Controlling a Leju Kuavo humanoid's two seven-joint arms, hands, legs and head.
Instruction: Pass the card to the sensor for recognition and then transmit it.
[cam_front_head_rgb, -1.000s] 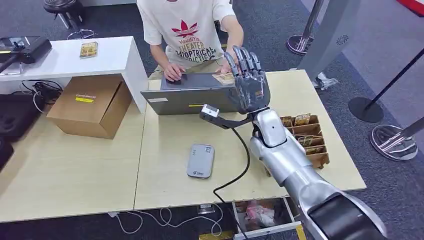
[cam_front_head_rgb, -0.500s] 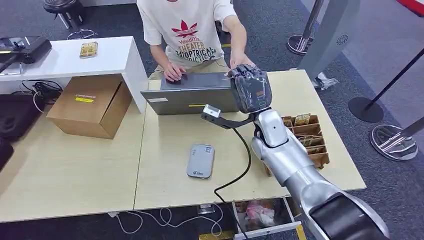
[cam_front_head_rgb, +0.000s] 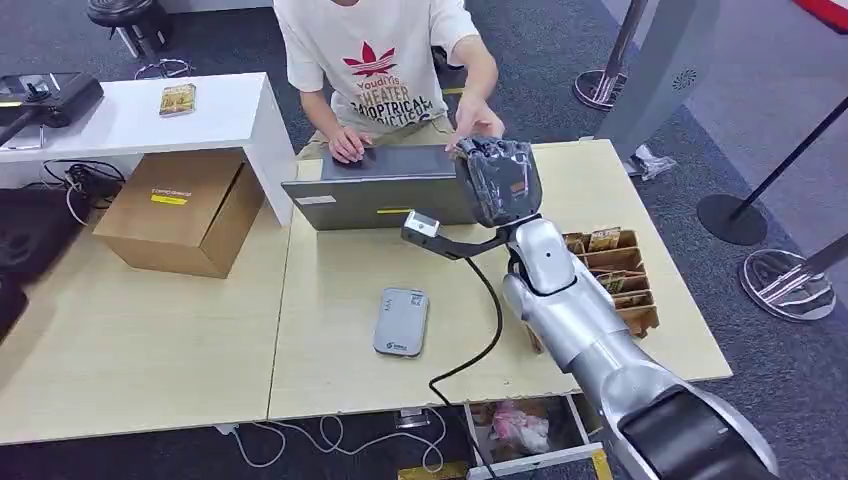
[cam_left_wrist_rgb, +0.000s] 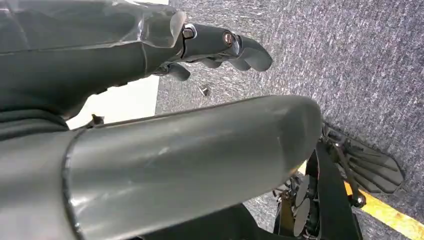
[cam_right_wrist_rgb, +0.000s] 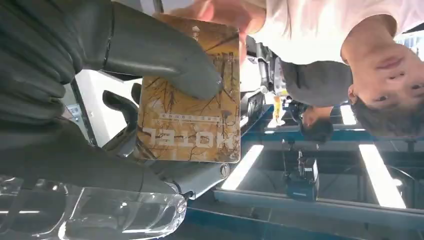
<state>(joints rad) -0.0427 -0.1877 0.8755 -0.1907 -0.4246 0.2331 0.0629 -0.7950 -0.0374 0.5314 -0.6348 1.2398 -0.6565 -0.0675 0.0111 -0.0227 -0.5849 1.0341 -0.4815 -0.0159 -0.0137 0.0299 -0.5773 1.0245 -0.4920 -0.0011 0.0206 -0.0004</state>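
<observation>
Your right robot hand (cam_front_head_rgb: 500, 180) is clamped on the card (cam_right_wrist_rgb: 192, 95), thumb pressed across its patterned brown face, and it is raised at the far edge of the desk (cam_front_head_rgb: 340, 380) beside the laptop (cam_front_head_rgb: 385, 187), right in front of the person (cam_front_head_rgb: 385, 60) seated there. That person's hand (cam_front_head_rgb: 478, 122) is reaching in and, in the right wrist view, looks to be touching the card's far edge, so you appear to be taking the card from the person; the sensor step is still to come, and the grey card reader (cam_front_head_rgb: 401, 321) lies well back toward you on the desk, apart from the card. What is left, as I judge it, is taking the card away once the person lets go, passing it to the sensor and then transmitting it. Your left robot hand (cam_left_wrist_rgb: 220, 45) hangs over grey carpet with its fingers open and nothing in them. The desk is pale wood, with a wooden card rack (cam_front_head_rgb: 612, 270) just beside your right arm, a cardboard box (cam_front_head_rgb: 180, 210) to the left, and a white side table (cam_front_head_rgb: 140, 115) behind it. Barrier posts (cam_front_head_rgb: 735, 215) stand on the carpet to the right.
</observation>
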